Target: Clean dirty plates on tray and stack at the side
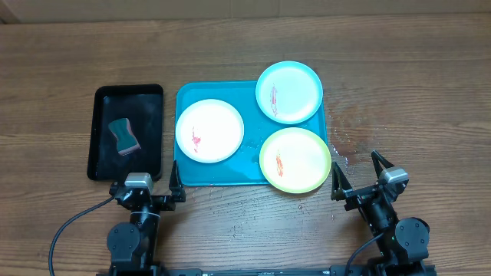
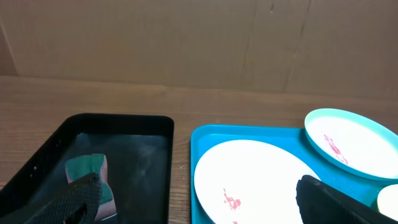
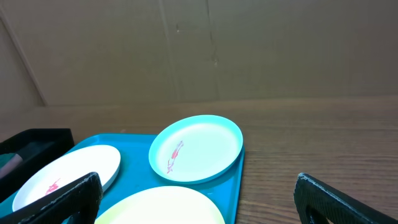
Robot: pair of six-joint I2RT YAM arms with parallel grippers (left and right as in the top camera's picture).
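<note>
Both grippers sit at the bottom edge of the overhead view, the left gripper (image 1: 144,184) just below the gap between the two trays and the right gripper (image 1: 358,172) at the lower right. Each has its fingers spread wide and holds nothing.

Just above them, the large teal-blue rectangular plastic tray (image 1: 251,164) carries all three dirty plates:
- the round white plastic plate (image 1: 209,131) lies flat at the tray's left;
- the pale blue-mint round plate (image 1: 288,92) is at the upper right, riding over the rim and looking slightly tilted in the wrist views;
- the yellow-green round plate (image 1: 295,159) is at the lower right, overhanging the corner.

Each shows a small red smear. Left of centre, a teal-and-pink sponge (image 1: 123,136) lies in the narrow black plastic tray (image 1: 149,103).

The plates look light, stiff and shallow, and probably slick, more so once wet. A flat pinch on the face would likely slide. The raised lip is the better hold, with one finger under and one over. The two overhanging edges offer the easiest way under, while the white plate lies flat and may need tipping first. The sponge should squash readily, so a mid-body squeeze would do.
</note>
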